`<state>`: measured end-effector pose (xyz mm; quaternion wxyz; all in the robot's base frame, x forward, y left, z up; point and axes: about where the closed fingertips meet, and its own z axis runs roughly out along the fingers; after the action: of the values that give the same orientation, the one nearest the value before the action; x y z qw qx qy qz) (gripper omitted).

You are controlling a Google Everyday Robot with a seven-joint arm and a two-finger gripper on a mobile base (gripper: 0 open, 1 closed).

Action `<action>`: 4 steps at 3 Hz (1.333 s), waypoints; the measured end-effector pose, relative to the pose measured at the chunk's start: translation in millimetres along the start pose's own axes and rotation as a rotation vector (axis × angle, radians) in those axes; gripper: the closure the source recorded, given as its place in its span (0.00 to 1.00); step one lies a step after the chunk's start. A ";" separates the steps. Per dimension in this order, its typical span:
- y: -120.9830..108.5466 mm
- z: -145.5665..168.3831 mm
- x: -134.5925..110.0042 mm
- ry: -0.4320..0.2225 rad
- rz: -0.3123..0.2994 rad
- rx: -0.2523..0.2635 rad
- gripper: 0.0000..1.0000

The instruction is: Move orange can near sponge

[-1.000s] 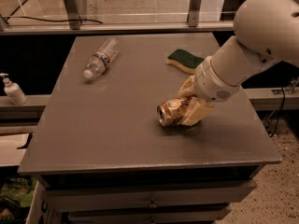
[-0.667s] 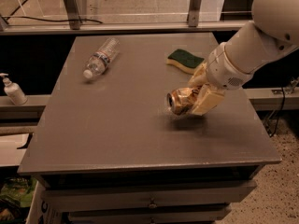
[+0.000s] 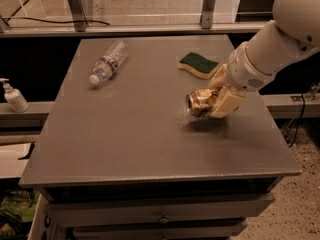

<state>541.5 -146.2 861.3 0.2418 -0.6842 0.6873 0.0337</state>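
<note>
The orange can (image 3: 200, 102) lies on its side in my gripper (image 3: 216, 100), silver end facing left, held a little above the grey table (image 3: 140, 134) with its shadow beneath. The cream fingers (image 3: 226, 104) are shut around the can's body. The sponge (image 3: 198, 65), dark green over yellow, lies flat on the table just behind and slightly left of the can, a short gap away. My white arm (image 3: 270, 49) comes in from the upper right.
A clear plastic water bottle (image 3: 107, 62) lies on its side at the table's back left. A white pump bottle (image 3: 14, 97) stands on a ledge left of the table. Drawers sit below the table's front edge.
The gripper has lifted the can off the table and carried it up and toward the back, closer to the sponge. The sponge and bottle have not moved.
</note>
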 end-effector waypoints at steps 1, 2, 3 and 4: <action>-34.8 4.8 31.1 0.049 0.046 0.056 1.00; -72.0 8.3 57.3 0.093 0.081 0.109 1.00; -103.7 11.4 73.0 0.120 0.102 0.148 1.00; -130.2 18.6 80.5 0.131 0.110 0.174 1.00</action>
<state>675.7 -221.5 851.5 0.2528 -0.6226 0.7383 -0.0576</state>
